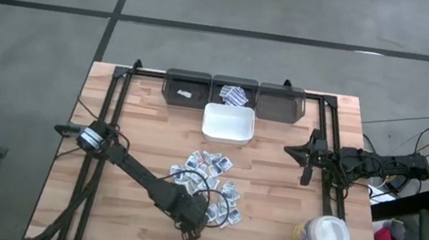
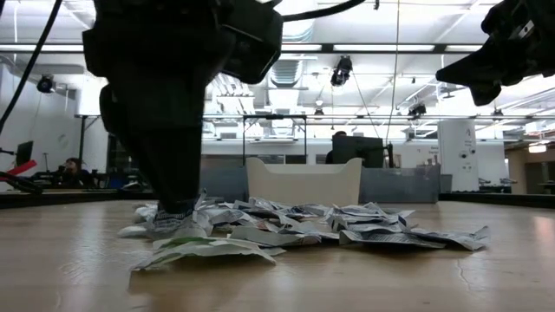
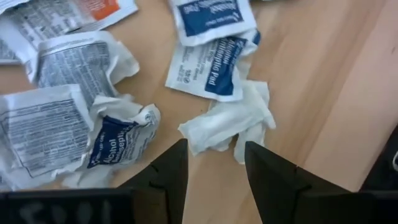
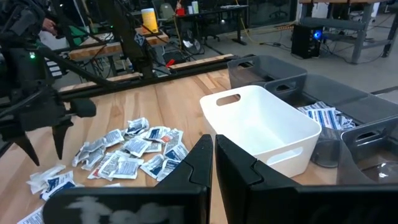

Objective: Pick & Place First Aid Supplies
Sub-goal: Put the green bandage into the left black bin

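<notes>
Left hand: the left hand [image 1: 191,233] is down near the front edge of the tabletop [image 1: 139,118], at the front edge of the sachet pile; its fingers [image 3: 268,180] are spread and grip nothing.
Under the left hand: a crumpled plain white sachet [image 3: 230,124] lies on the wood just ahead of the fingertips, apart from them.
Beside it: an alcohol prep pad sachet [image 3: 118,137], white with blue print, lies crumpled to one side; another blue-printed pad [image 3: 208,65] lies just beyond the white one.
First aid supplies: the pile of sachets [image 1: 209,185] is spread over the middle of the tabletop, toward the front, between the left hand and the white bin.
White bin: an open white bin [image 1: 228,124] stands behind the pile, just in front of the dark bins.
Dark bins: three dark bins [image 1: 188,88] stand in a row along the back edge; the middle one holds several blue-and-white sachets [image 1: 234,95], the left one a single small white piece.
Right hand: the right hand [image 1: 308,156] hangs over the right side of the tabletop, well apart from the pile, fingers pressed together and holding nothing.
Tub: a white round lidded tub [image 1: 323,235] stands near the front right corner.
</notes>
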### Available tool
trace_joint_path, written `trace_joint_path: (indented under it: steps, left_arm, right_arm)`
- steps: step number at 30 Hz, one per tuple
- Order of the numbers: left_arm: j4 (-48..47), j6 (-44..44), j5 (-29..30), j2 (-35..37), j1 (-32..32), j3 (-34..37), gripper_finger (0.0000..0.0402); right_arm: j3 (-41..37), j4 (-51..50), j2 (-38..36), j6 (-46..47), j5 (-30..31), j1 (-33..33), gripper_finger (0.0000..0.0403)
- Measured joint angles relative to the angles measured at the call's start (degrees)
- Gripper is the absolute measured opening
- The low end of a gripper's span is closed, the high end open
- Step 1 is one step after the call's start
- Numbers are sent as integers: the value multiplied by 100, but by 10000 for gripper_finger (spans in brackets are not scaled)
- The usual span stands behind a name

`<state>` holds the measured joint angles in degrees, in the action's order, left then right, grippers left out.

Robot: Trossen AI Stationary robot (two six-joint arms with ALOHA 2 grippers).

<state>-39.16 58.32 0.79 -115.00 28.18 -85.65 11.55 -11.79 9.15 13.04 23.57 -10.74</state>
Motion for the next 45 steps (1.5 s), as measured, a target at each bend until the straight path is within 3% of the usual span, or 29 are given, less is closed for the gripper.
trace_joint_path:
  steps: [8,15,45]
  left_arm:
    - [10,1661,7,0,-1,46,151]
    - [18,2329,182,-13,2,63,151]
    - [110,2604,371,-141,-2,428,139]
  right_arm:
    - [0,-2,0,0,0,1,18]
    - [0,-2,0,0,0,0,18]
    - [0,-6,2,1,0,2,18]
